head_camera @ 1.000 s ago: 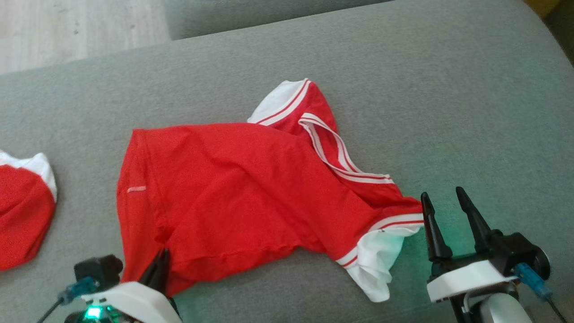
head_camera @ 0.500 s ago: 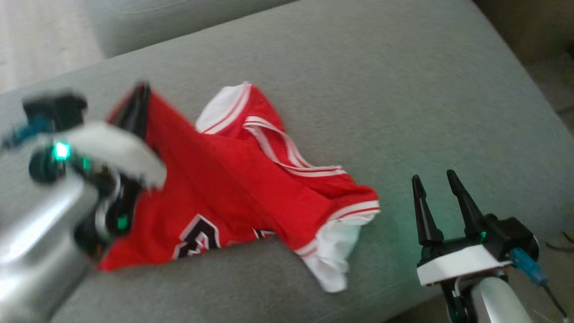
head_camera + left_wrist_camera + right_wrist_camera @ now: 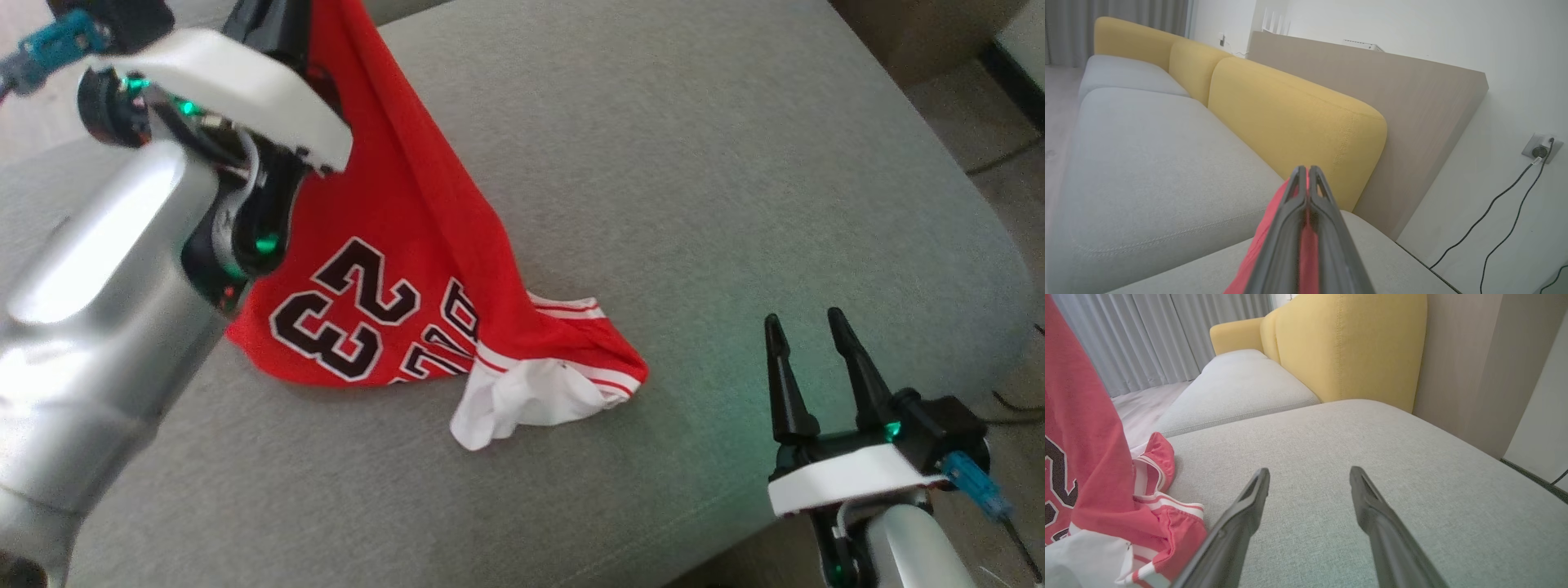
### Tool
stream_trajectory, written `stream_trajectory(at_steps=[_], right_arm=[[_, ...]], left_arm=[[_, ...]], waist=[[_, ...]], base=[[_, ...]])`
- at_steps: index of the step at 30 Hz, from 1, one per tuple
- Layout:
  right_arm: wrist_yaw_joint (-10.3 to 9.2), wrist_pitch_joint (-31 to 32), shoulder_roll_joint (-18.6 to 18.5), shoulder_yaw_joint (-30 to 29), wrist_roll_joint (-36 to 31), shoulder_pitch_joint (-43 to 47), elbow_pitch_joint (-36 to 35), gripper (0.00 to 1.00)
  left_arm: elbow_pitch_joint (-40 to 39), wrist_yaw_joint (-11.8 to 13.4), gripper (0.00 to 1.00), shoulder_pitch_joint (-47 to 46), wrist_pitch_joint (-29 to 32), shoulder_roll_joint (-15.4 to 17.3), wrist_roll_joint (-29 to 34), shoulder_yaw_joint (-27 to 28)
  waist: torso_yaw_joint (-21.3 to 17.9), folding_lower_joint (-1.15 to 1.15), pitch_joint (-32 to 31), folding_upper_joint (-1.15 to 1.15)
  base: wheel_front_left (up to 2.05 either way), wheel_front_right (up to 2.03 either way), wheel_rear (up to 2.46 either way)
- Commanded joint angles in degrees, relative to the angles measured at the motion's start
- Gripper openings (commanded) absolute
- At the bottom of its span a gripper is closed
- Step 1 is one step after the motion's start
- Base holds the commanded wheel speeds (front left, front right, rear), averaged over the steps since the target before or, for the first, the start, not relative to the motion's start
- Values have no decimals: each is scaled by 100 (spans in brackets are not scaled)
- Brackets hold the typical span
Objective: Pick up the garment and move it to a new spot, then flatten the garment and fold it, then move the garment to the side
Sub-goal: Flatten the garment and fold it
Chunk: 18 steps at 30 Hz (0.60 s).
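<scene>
The left gripper point(image 3: 269, 20) is up high on the far left. Its two dark fingers are pressed tight together, and they pinch the edge of the red jersey point(image 3: 408, 220). In the left wrist view a thin strip of red cloth shows between the two fingers.

The jersey hangs down from that pinch like a tent. Its lower part rests on the grey sofa seat point(image 3: 694, 163), near the middle. A big black 23 with white edges shows on the front, and it looks upside down from the head view. At the near end a white bit with red and white stripes lies in a bunch on the seat.

The right gripper point(image 3: 803, 320) is at the near right, by the edge of the seat. Its two fingers stand wide apart and hold nothing. The white bunch of the jersey lies to its left, close by but not touching.

Behind the seat stand yellow back cushions point(image 3: 1290, 114). A brown wooden board point(image 3: 1404, 106) stands behind them. On the white wall there is a plug socket point(image 3: 1541, 148) with a dark cord point(image 3: 1494, 216) hanging from it. Grey curtains point(image 3: 1147, 335) hang at the far end of the room.
</scene>
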Motion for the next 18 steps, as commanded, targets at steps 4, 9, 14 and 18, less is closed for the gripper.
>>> stream_trajectory(at_steps=[4,9,14,18], right_arm=[[44,-37,-17,48,-44,-10,-183,100],[44,-37,-17,-48,-183,128,-189,100],[44,-37,-68,-146,-298,257,-221,100],[44,-37,-172,-106,-343,316,-209,100]], left_arm=[[-464,10,0,425,-185,435,12,186],[-1449,484,0,2152,-477,1134,-297,147],[-1877,1068,0,4040,-1111,1656,-739,286],[-1734,1032,0,4988,-1378,1383,-1187,506]], waist=[[364,0,-183,0],[854,0,-350,0],[1448,0,-436,0],[1863,0,-504,0]], base=[[0,0,0],[0,0,0],[0,0,0],[0,0,0]])
